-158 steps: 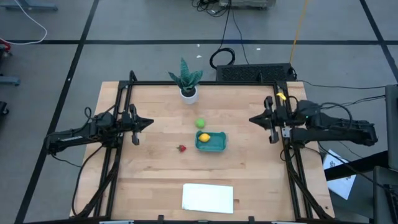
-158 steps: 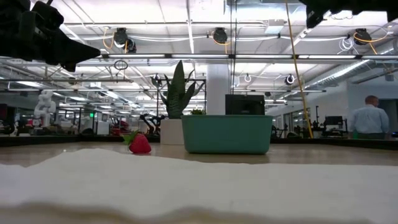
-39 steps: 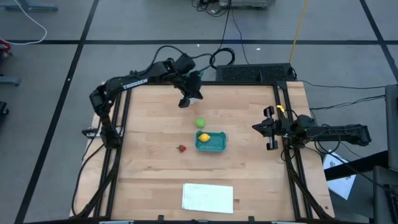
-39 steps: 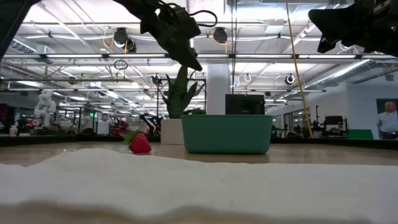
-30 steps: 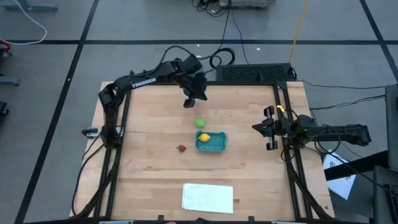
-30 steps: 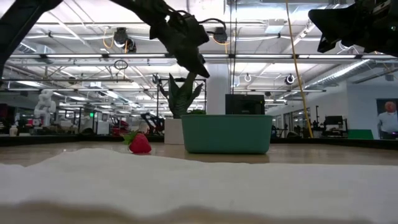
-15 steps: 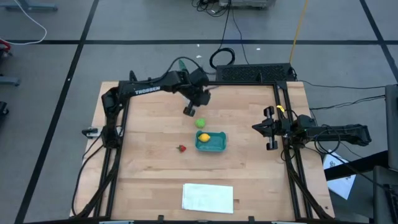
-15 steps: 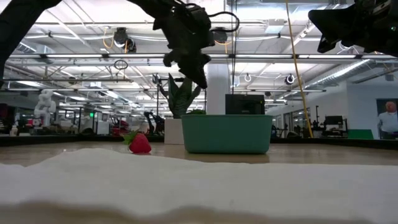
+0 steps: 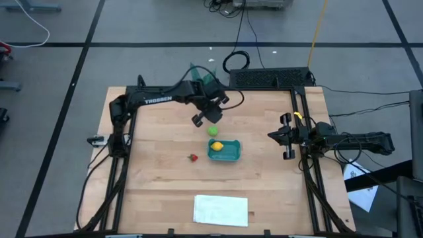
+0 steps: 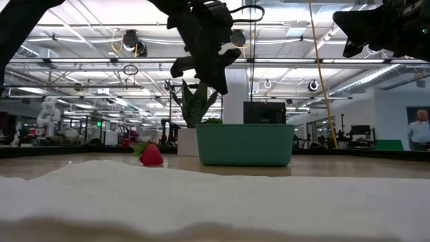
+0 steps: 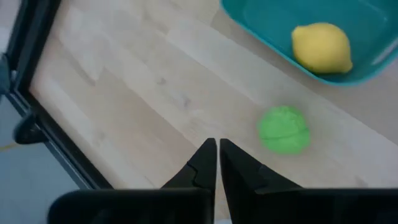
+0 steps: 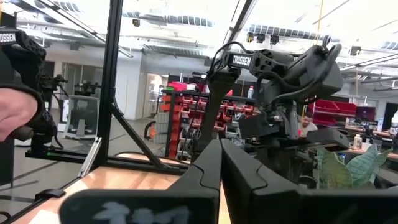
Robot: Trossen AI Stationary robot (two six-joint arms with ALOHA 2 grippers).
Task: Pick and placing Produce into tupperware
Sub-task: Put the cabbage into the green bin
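Both arms [image 9: 165, 99] are matte black, built of boxy jointed links; white TROSSEN lettering runs along the left arm's forearm link. Black cables loop loosely off the left wrist (one arcs clear of the housing). The right arm [image 9: 350, 140] carries a small yellow tag [image 9: 299, 102] beside its wrist. Fingers [image 11: 200, 167] are dark, tapered wedges.

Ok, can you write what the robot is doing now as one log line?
left gripper: shut, empty, above lime-green ball | lemon: in tupperware | strawberry: on table | right gripper: shut, waiting at table's right side
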